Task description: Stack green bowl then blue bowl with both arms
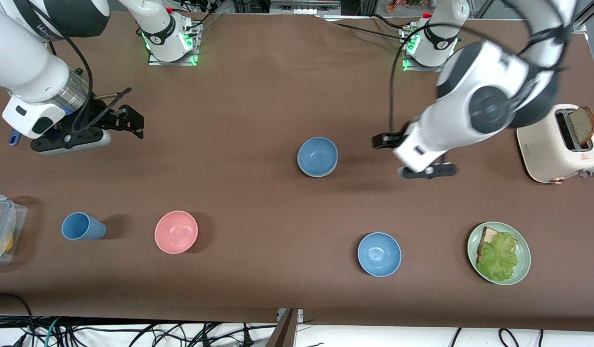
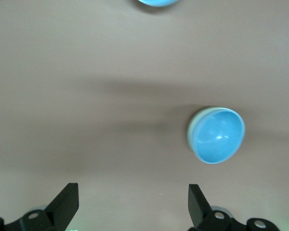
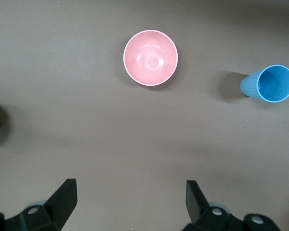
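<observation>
Left end effector gapes; wrist view reveals green bowl under blue bowl.

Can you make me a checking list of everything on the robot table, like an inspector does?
Surface: brown table, flat, no spills seen.
Job's things: blue bowl sits inside the green bowl, whose rim shows beneath it.
Clutter: second blue bowl, pink bowl and blue cup nearer the front camera; green plate with bread and lettuce; toaster holding a bread slice; plastic box at the right arm's end.
Grippers: left claw open, beside the stack, holding nothing; right claw open, waiting.
Cables: bundles along both table edges.
Surroundings: metal frames and equipment beyond the table.
</observation>
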### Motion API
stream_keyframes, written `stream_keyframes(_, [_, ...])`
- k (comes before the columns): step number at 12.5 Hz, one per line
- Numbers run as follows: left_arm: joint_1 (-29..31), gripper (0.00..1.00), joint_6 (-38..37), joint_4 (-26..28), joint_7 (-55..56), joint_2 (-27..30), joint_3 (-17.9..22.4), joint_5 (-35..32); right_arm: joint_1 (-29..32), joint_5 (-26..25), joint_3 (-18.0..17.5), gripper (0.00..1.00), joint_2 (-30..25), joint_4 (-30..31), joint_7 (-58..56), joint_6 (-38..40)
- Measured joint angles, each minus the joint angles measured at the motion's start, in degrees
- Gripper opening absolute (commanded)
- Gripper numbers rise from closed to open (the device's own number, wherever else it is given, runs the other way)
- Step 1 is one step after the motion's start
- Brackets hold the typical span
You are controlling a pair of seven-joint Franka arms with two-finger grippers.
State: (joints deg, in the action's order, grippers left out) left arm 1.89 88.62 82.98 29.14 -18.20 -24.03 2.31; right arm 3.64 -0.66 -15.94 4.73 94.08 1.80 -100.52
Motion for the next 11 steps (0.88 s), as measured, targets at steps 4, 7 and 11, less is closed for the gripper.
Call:
stream_keyframes(4, [3.9,1.00,-6.5,-2.3,-15.6,5.7,5.6,-1.3,0.1,0.0,1.7,1.00,0.0,-2.7,-1.4,0.7])
stream_keyframes(7, [-1.5,1.00,-4.9,2.2,-21.8,12.9,16.0,-1.3,0.0,0.0,1.9,1.00,-0.2,-3.6,-1.3,5.1])
stream_keyframes(11, [-4.9,1.00,-0.3,13.1,-21.8,17.9,18.5,-1.3,0.0,0.5,4.6,1.00,-1.7,-3.5,0.9,7.3])
